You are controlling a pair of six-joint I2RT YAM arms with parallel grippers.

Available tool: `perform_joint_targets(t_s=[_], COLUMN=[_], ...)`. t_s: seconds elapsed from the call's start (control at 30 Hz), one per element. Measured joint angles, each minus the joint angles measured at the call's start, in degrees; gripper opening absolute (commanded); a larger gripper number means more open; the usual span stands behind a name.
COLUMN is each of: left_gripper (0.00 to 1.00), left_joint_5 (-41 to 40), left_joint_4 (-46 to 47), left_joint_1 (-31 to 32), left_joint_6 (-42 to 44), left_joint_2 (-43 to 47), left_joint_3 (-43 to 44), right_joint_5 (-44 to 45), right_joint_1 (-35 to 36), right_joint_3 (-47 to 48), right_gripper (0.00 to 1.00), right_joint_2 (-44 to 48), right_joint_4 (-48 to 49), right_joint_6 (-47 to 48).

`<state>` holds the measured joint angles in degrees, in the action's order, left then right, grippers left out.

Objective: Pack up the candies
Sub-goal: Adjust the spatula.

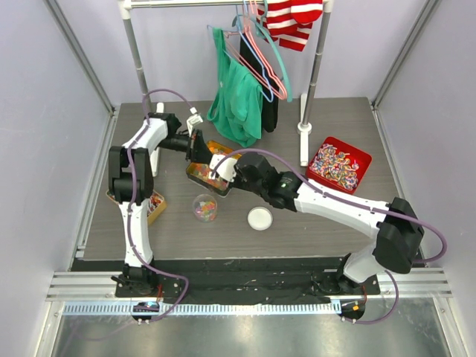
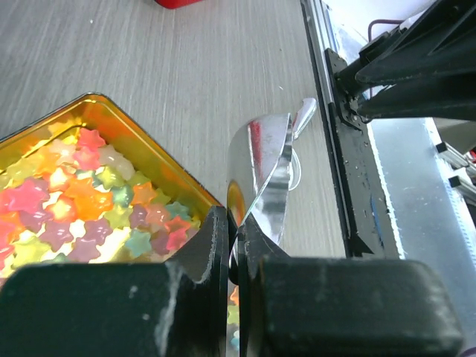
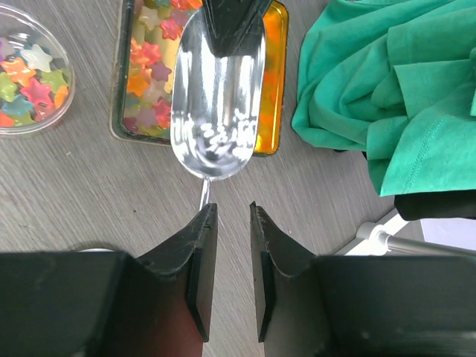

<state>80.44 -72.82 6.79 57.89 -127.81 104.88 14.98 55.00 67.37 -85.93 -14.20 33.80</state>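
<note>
Steel scoop sits pinched in the left gripper; the right gripper gapes empty just short of its handle. Candies, tiny, light, likely slippery, fill the gold tin beside the left jaws: scoop, don't pinch.

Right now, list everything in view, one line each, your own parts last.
candies: many, mixed bright colours, in the tin and the bowl
tin: one, gold, mid-table
bowl: one, clear, nearer the arms' bases than the tin
lid: one, white, right of the bowl
scoop: one, silver, above the tin's near end
tray: one, red, right side
wrapped sweets: many, mixed colours, in the tray
small tin: one, gold, left edge, partly hidden
rack: one, white, at the back
shirt: one, green, hanging from the rack
striped top: one, red and white, on the rack
table: one, grey-brown
left hand: shut on the scoop's rim
right hand: open, at the scoop's handle
</note>
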Motion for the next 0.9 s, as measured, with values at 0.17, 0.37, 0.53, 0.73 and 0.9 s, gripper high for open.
perform_joint_targets(t_s=[0.17,0.37,0.53,0.73,0.9], left_gripper=[0.0,0.0,0.0,0.0,0.0], left_joint_5=[1.0,2.1,2.3,2.3,3.1], left_joint_4=[-2.4,-3.1,-3.3,-3.3,-3.3], left_joint_1=[-1.2,-1.6,-1.7,-1.7,-1.7], left_joint_6=[3.8,4.1,4.1,4.1,4.1], left_joint_2=[-0.2,-0.2,-0.2,-0.2,-0.2], left_joint_3=[0.2,1.2,1.2,1.2,1.2], right_joint_5=[-0.8,0.6,4.6,10.0,12.5], right_joint_1=[0.0,0.3,2.6,4.3,4.2], right_joint_3=[-0.8,-2.3,-2.6,-3.5,-5.5], right_gripper=[0.29,0.29,0.29,0.26,0.19], right_joint_2=[0.1,-1.4,-4.9,-8.1,-8.4], right_joint_4=[0.0,1.0,4.1,10.0,14.5], right_joint_6=[-0.4,-0.6,0.1,1.5,2.8])
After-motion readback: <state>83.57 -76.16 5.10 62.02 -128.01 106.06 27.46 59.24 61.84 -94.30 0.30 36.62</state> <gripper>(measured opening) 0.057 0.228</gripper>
